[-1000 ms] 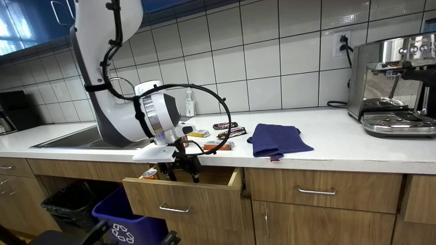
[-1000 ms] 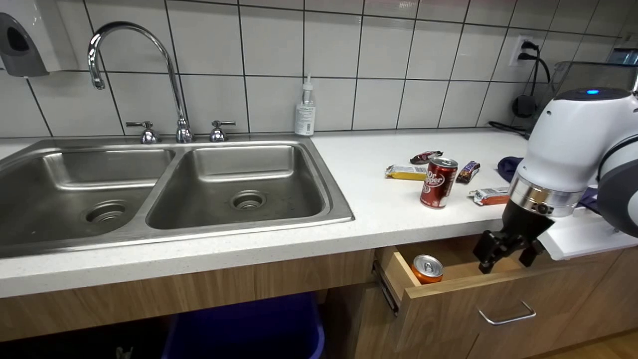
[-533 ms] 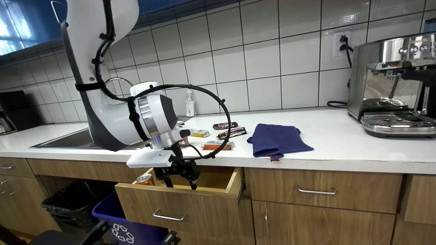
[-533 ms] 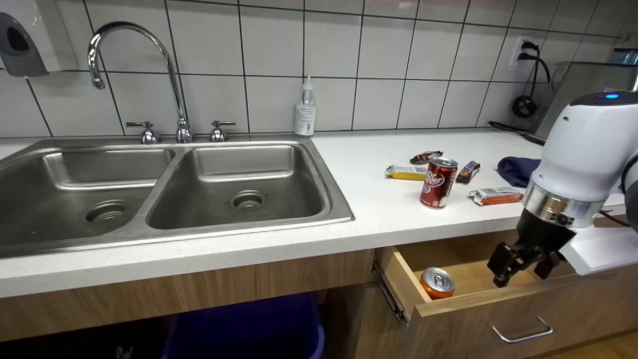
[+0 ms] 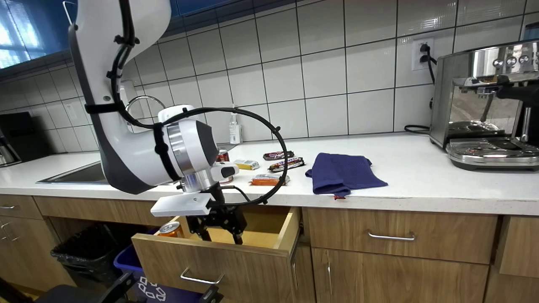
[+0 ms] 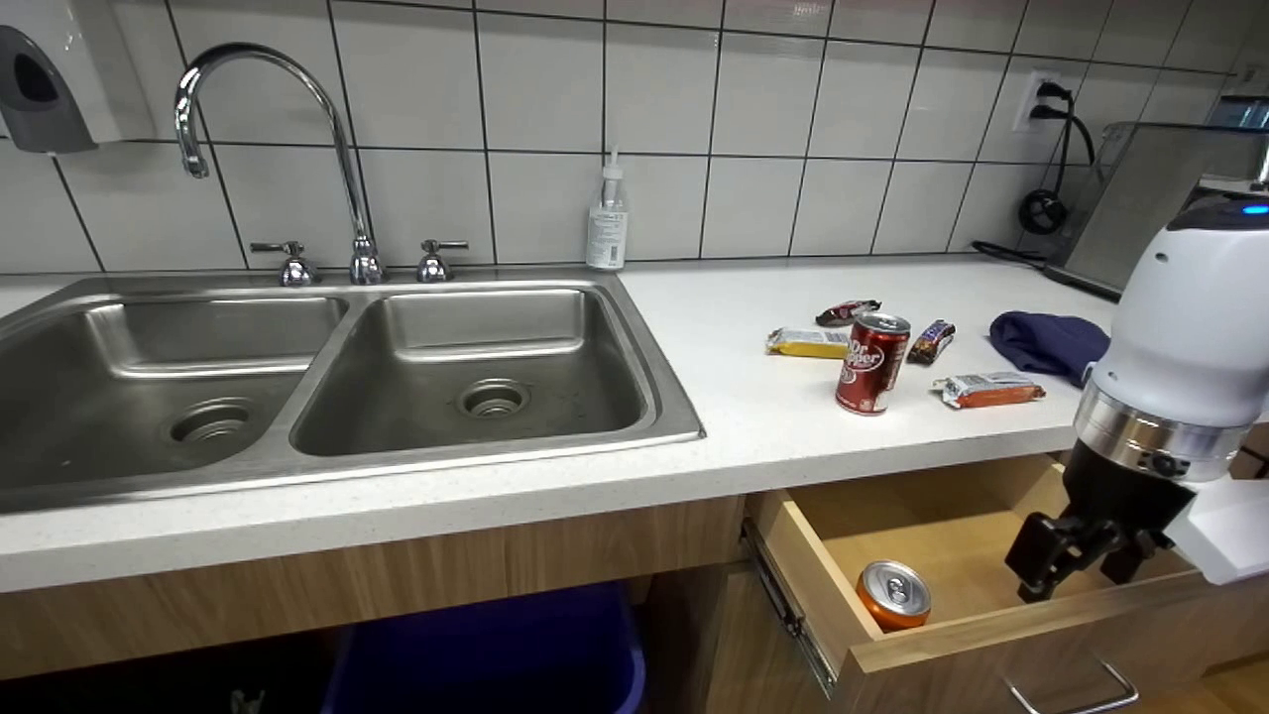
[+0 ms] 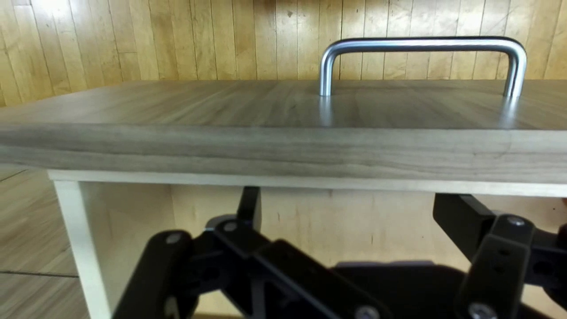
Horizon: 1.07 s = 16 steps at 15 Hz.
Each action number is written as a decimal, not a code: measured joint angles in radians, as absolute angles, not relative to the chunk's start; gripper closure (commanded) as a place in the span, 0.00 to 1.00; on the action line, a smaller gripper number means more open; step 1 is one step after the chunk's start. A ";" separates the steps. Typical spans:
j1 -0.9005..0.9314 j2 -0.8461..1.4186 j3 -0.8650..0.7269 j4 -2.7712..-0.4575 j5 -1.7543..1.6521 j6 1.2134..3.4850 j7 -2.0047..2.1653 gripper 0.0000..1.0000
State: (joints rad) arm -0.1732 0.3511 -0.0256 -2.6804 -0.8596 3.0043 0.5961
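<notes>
My gripper is open, with nothing between its fingers. It points down into the open wooden drawer. In the wrist view the fingertips are against or just behind the inner side of the drawer front; contact is hard to tell. The gripper also shows in an exterior view. An orange can stands upright in the drawer's corner, beside the gripper and apart from it; it also shows in an exterior view. The metal handle is on the front's outer face.
On the counter stand a red Dr Pepper can, a yellow bar, an orange bar, two dark bars and a blue cloth. The sink, coffee machine, blue bin and black bin are around.
The drawer has slid further out of the cabinet, and the orange can has moved with it. My gripper has moved outward and down along with the drawer front, staying open.
</notes>
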 measured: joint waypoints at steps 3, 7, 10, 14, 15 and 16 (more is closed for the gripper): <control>-0.173 0.350 -0.035 -2.693 -0.867 3.006 0.596 0.00; -0.173 0.345 -0.043 -2.707 -0.877 3.008 0.596 0.00; -0.173 0.341 -0.046 -2.716 -0.888 3.009 0.596 0.00; -0.173 0.336 -0.051 -2.727 -0.903 3.009 0.596 0.00; -0.173 0.335 -0.051 -2.730 -0.907 3.009 0.596 0.00; -0.173 0.334 -0.052 -2.732 -0.912 3.009 0.596 0.00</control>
State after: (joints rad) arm -0.1731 0.3339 -0.0524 -2.7325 -0.9122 3.0091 0.5960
